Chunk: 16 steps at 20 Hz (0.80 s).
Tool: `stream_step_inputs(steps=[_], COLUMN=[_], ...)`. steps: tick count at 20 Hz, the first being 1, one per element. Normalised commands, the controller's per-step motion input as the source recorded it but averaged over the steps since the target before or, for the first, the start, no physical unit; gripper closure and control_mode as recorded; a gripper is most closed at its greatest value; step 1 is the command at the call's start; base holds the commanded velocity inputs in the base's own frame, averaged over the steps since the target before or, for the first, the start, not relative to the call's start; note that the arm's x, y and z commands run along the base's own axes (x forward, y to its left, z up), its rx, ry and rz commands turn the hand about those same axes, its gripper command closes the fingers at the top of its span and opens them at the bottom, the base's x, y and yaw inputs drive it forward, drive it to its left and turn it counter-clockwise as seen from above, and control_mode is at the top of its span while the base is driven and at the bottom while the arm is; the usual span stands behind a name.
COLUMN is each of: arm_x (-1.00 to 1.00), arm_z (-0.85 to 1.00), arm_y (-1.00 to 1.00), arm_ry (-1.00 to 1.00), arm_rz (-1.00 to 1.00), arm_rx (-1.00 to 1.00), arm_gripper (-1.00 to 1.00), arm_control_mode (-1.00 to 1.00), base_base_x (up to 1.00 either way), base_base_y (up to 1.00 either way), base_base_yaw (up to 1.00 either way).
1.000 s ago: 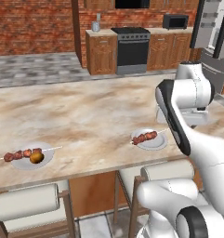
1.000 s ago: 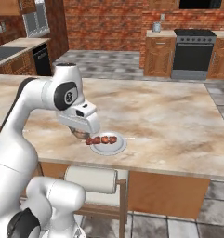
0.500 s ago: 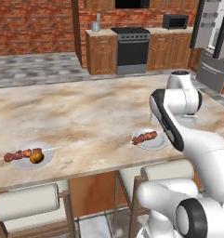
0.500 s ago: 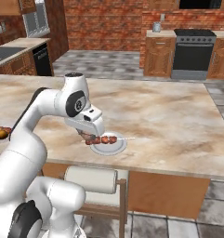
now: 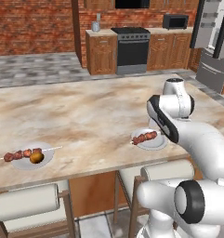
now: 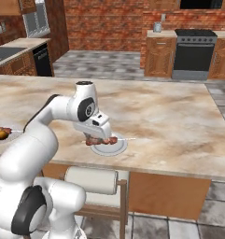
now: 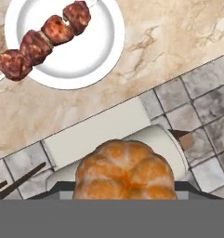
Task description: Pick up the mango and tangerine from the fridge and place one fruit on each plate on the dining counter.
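Two plates on the dining counter [image 5: 85, 107]: far plate [image 5: 27, 160] bears one mango [image 5: 36, 157]; gripper [image 7: 125, 197] clenches one tangerine [image 7: 125, 174] beside near plate [image 7: 92, 56].

dull orange tangerine [image 7: 125, 169], white plate [image 7: 99, 49], beige-and-tan marbled dining counter [image 5: 85, 111]

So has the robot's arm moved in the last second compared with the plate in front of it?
Yes. In the left base view the arm has swung left and down toward the near plate, now hanging over its right edge.
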Motion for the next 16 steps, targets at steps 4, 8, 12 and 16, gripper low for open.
stream_step_inputs(steps=[4,8,12,16], arm_x=[0.26,0.32,0.33,0.36], arm_z=[-0.40,-0.40,-0.42,-0.38], arm_y=[-0.09,-0.08,-0.06,-0.08], arm_ry=[0.02,0.02,0.01,0.00], arm_rz=[0.00,0.00,0.00,0.00], arm_rx=[0.00,0.00,0.00,0.00], arm_gripper=[1.00,1.00,1.00,1.00], arm_control_mode=[-1.00,-1.00,-1.00,-1.00], base_base_x=[0.00,0.00,0.00,0.00], base_base_y=[0.00,0.00,0.00,0.00], base_base_yaw=[0.00,0.00,0.00,0.00])
